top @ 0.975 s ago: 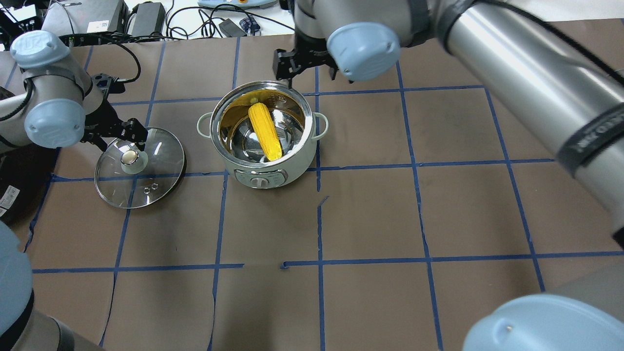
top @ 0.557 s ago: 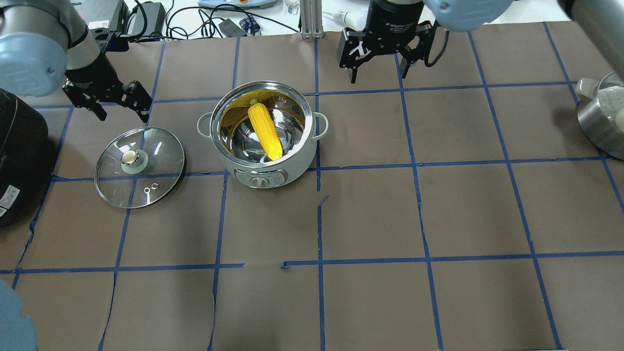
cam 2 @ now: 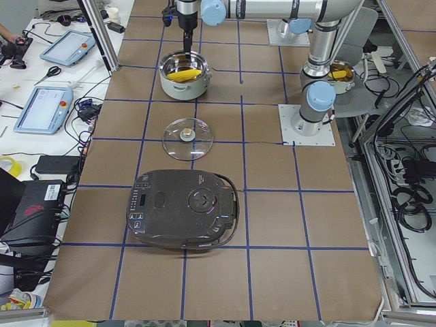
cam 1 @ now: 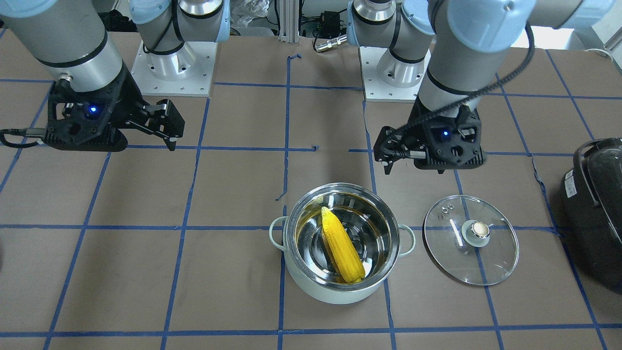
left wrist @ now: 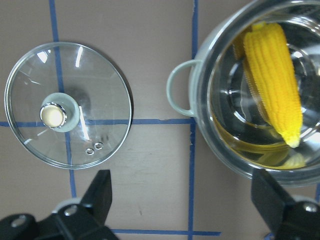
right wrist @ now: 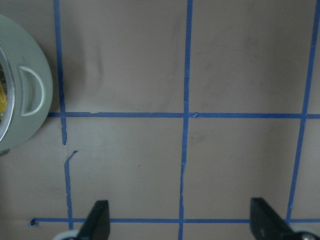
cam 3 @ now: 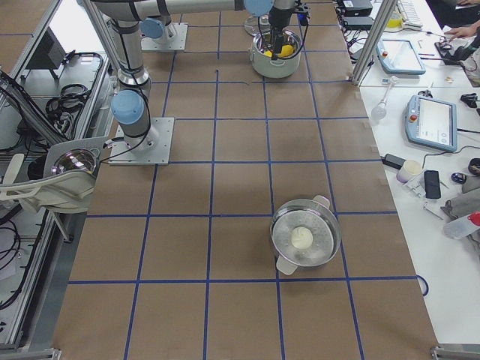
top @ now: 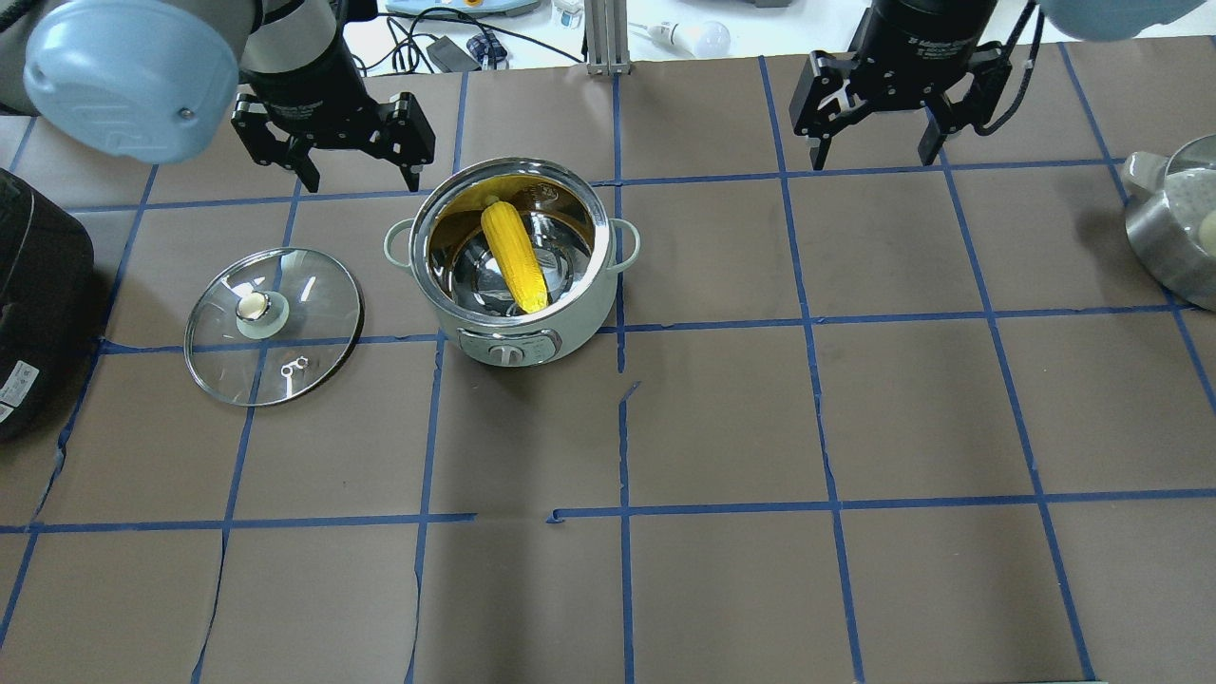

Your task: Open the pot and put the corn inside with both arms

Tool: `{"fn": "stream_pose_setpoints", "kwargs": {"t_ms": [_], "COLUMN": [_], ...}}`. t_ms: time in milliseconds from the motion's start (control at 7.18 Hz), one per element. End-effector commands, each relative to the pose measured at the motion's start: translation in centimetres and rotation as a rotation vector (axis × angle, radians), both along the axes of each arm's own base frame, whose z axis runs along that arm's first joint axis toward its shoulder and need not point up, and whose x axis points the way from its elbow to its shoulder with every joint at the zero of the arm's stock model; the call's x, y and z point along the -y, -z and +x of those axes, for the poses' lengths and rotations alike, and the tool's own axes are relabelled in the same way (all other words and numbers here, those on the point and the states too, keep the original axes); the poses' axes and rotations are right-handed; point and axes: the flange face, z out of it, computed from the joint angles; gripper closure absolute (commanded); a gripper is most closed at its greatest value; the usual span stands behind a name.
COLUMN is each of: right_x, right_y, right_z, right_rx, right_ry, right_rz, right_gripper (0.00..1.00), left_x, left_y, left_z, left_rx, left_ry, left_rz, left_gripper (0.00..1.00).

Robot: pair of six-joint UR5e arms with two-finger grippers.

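Observation:
The mint-green pot (top: 532,344) stands open on the table, and the yellow corn (top: 514,255) lies slanted inside it. The glass lid (top: 274,326) lies flat on the table to the pot's left, knob up. My left gripper (top: 361,180) is open and empty, hovering beyond the pot's far left rim. My right gripper (top: 871,160) is open and empty, well to the pot's right. The left wrist view shows the lid (left wrist: 100,125), the pot (left wrist: 197,100) and the corn (left wrist: 272,75) below the open gripper (left wrist: 185,200). The right wrist view shows only the pot's handle side (right wrist: 20,90).
A black appliance (top: 38,304) sits at the table's left edge. A steel steamer pot (top: 1173,228) with a white item inside sits at the right edge. Cables and tablets lie beyond the far edge.
My left gripper has left the lid's knob and moved away and to the right, to beyond the pot. My right gripper has moved right, away from the pot. Lid, pot and corn have not moved.

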Motion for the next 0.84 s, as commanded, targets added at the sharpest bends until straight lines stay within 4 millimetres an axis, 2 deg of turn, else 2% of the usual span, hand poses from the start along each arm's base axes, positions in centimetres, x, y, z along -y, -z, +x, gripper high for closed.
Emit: {"fn": "stream_pose_setpoints", "kwargs": {"t_ms": [0,278,696], "right_x": [-3.0,-3.8,-3.5], "right_y": [0.1,0.2,-0.7], "right_z": [-1.1,-1.2,-1.5], "right_rx": [0.0,-0.005,-0.007], "right_ry": [0.03,0.033,0.057], "right_rz": [0.011,0.005,-0.017], "right_gripper": [0.0,0.0,0.0], "left_x": [-2.9,-2.9,-2.8], "left_y": [-2.3,-3.7,-3.8], "left_z": [-2.8,-2.1,-1.9], "left_rx": [-0.008,-0.007,-0.009], "left_ry": [0.032,0.02,0.025], "left_rz": [-0.013,0.028,0.029], "left_gripper": [0.0,0.0,0.0]}}
